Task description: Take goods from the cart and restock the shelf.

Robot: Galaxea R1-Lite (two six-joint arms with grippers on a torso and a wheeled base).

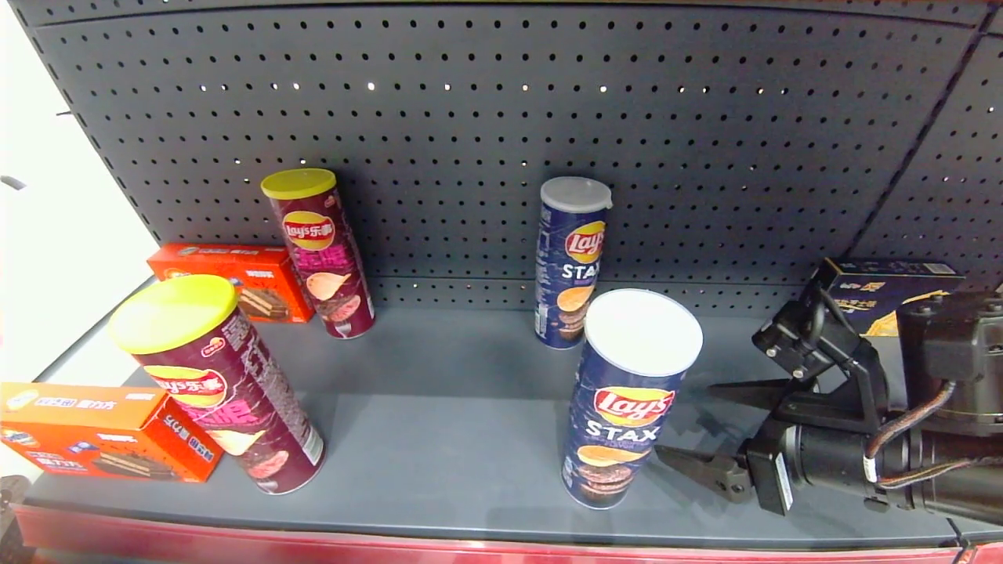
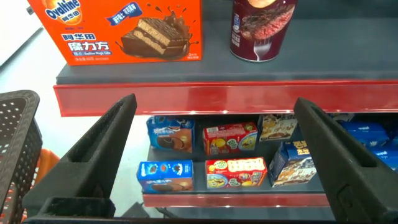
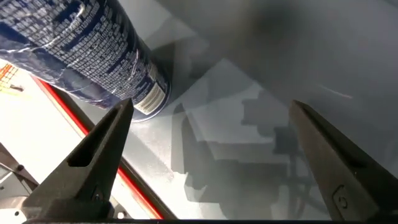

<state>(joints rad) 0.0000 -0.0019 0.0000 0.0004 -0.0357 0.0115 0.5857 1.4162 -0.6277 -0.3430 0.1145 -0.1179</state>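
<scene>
My right tool (image 1: 684, 421) lies low over the grey metal shelf (image 1: 439, 423) near its front right corner, fingers spread wide apart with nothing between them. In the right wrist view, the right tool (image 3: 211, 155) shows bare shelf (image 3: 280, 62) in the gap. The dark blue chip can with the white lid (image 1: 631, 392) stands upright just beside one fingertip, outside the gap and close to the shelf's front edge; its base (image 3: 81, 50) sits next to that finger.

A second dark blue can with a clear lid (image 1: 572, 262) stands behind it, near the perforated grey back panel (image 1: 470, 117). A dark blue carton (image 1: 885, 294) sits in the back right corner, beyond my right arm.

Toward the left end, a maroon chip can with a yellow lid (image 1: 215, 376) stands near the front edge, just to the right of an orange biscuit box (image 1: 102, 431) at the front left corner. Another maroon can with a yellow lid (image 1: 317, 251) stands near the back, just beside a second orange box (image 1: 235, 278) in the back left corner.

My left tool (image 2: 211, 155) hangs in front of the shelf, below its red front lip (image 2: 230, 96), fingers wide apart and holding nothing. Past them, small blue and red snack boxes (image 2: 230, 168) fill lower shelves, and a black mesh basket (image 2: 18, 137) stands off to one side.
</scene>
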